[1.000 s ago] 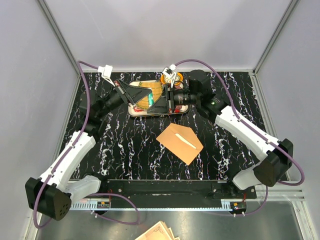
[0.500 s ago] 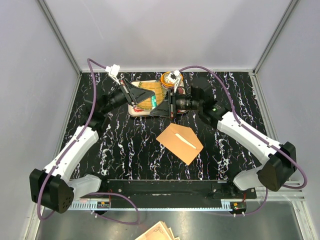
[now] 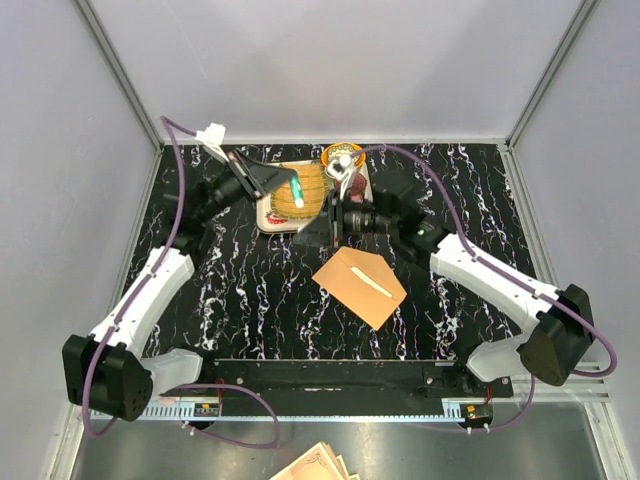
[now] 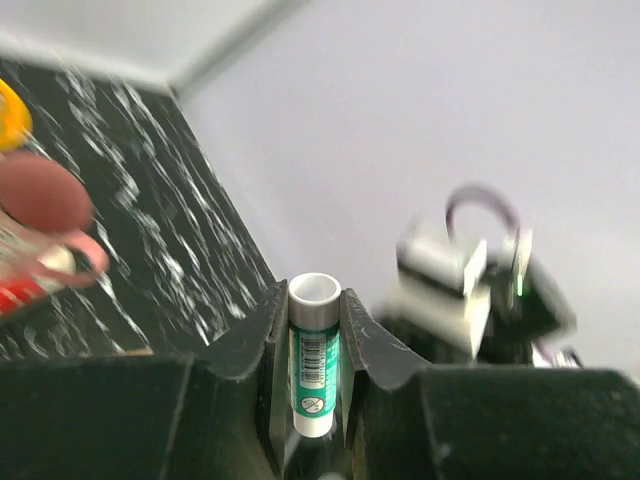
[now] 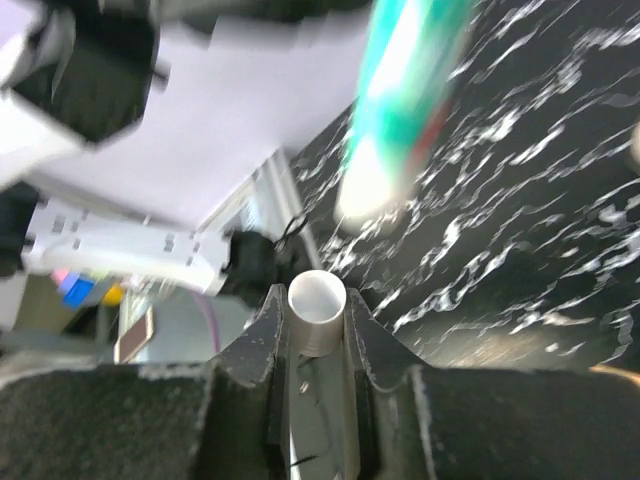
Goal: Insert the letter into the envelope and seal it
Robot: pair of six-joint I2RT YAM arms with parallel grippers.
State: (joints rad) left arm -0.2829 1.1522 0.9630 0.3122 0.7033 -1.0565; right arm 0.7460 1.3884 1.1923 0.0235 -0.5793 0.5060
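Note:
The orange-tan envelope [image 3: 360,285] lies flat mid-table, with a pale strip across its face. The letter shows as that pale strip. My left gripper [image 3: 291,189] hovers over the tray [image 3: 272,222], shut on a green-and-white glue stick [image 4: 315,350] whose open white end points away from the wrist. The right gripper [image 3: 331,216] hangs just behind the envelope's far corner, shut on a short white cap [image 5: 317,312]. In the right wrist view the glue stick [image 5: 400,100] shows as a green blur above the cap, apart from it.
A yellow bowl [image 3: 340,157] stands behind the tray. A stack of ornate-edged beige paper [image 3: 315,463] lies below the table's near rail. Both arms reach over the back half of the black marbled table [image 3: 250,300].
The two grippers were together over the tray and have drawn apart. The left has moved only slightly with the glue stick, and the right has come toward the envelope with the cap.

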